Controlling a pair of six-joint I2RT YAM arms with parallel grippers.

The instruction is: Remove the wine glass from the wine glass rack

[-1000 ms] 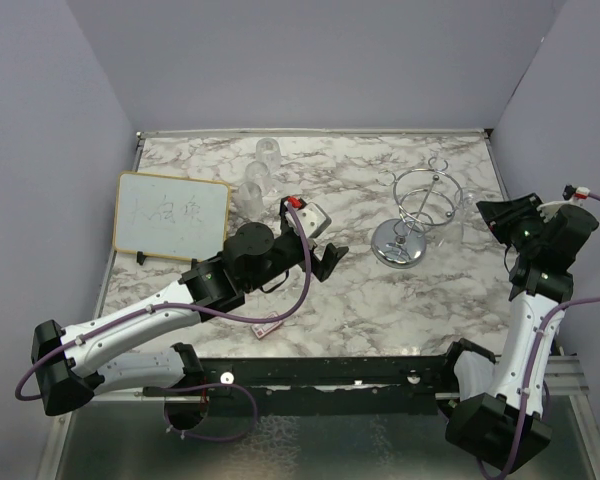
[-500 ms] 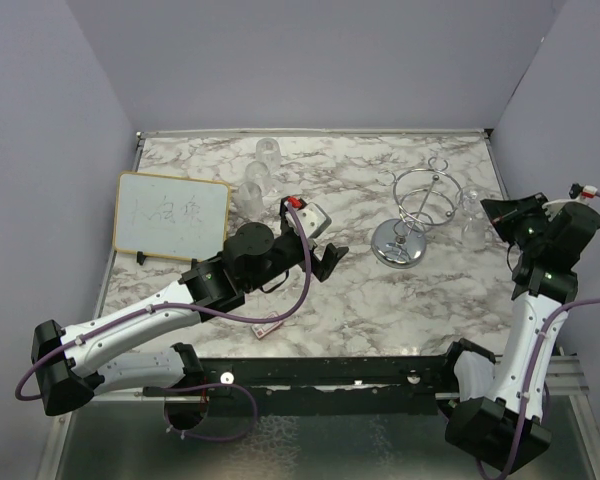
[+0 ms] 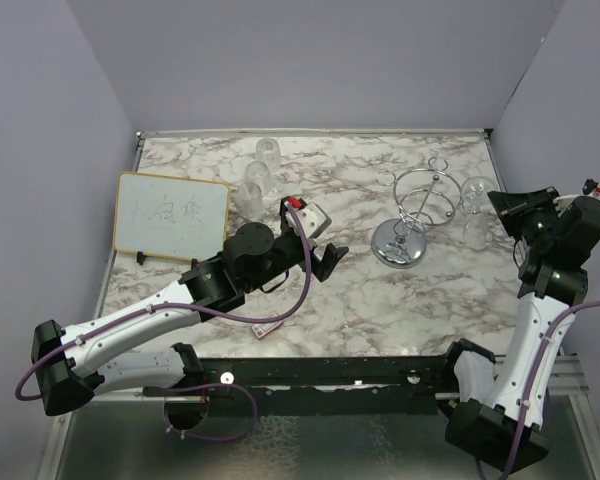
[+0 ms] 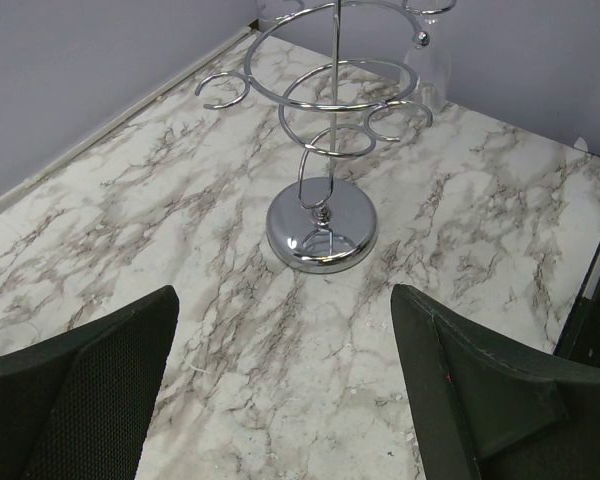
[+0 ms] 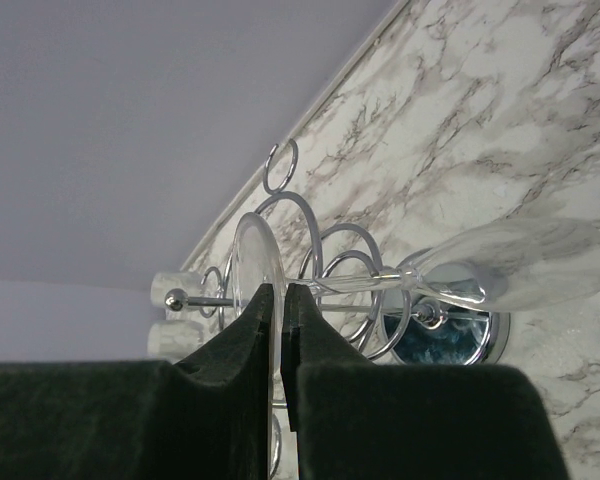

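So, right gripper (image 5: 282, 290): fingers pressed almost together, pinching the wine glass (image 5: 520, 265) by the rim of its foot.
wine glass: held up above the table (image 3: 380, 300). It lies sideways in my right wrist view, with the foot at my fingertips and the bowl pointing away.
wine glass rack (image 3: 420, 205): chrome wire thing standing on the marble, right of centre. The glass is just beside its right side. Honestly can't tell if the foot is fully clear of the loops.
left gripper (image 4: 283, 300): fingers spread wide, hovering over the marble. It faces the rack's mirror base and is well apart from it.
whiteboard (image 3: 170, 213): over on the left side of the table.
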